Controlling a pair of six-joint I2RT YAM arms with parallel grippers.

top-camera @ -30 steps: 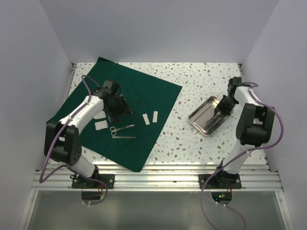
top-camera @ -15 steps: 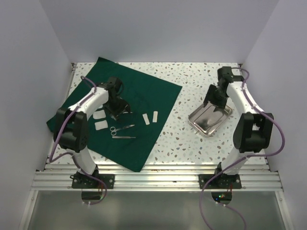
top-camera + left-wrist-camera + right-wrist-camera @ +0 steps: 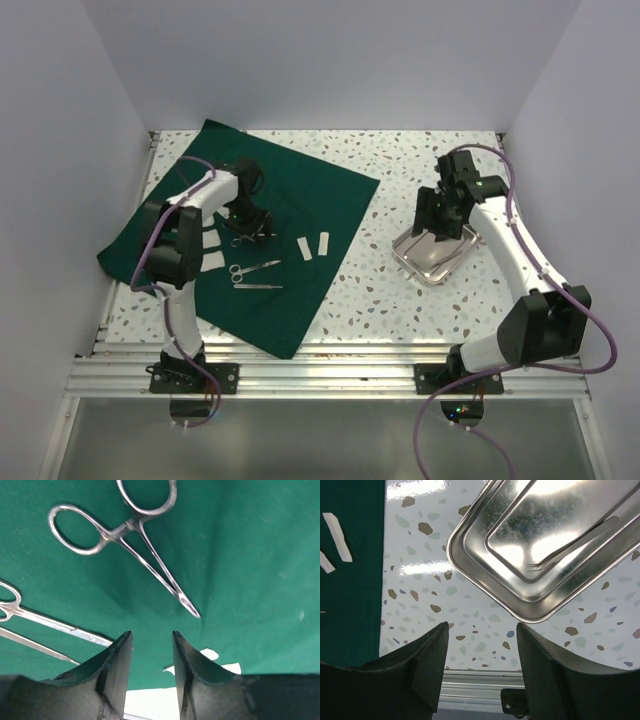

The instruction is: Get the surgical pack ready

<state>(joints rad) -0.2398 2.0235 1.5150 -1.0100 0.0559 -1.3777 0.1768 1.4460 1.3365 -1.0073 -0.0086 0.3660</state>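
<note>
1. Speckled counter [image 3: 400,310], walled by pale panels, is covered on its left part by the dark green cloth [image 3: 320,190], which is spread flat as a large square sheet turned corner-on.
2. Steel instruments are laid on the cloth: ring-handled forceps [image 3: 135,535] with tips shut, scissors [image 3: 252,268] nearer the front edge, and a thin straight tool [image 3: 258,287] just beside the scissors.
3. Two white strips [image 3: 303,249] are placed side by side on the cloth, right of the instruments, and white pads [image 3: 211,262] are seen to their left.
4. The left gripper [image 3: 152,635] is held low over the cloth near the forceps tips, its fingers slightly parted with nothing between them.
5. A steel tray [image 3: 430,265] is set on bare counter, well apart from the cloth, to its right.
6. The right gripper [image 3: 482,625] is poised at the tray's edge, its fingers spread wide and nothing held.
</note>
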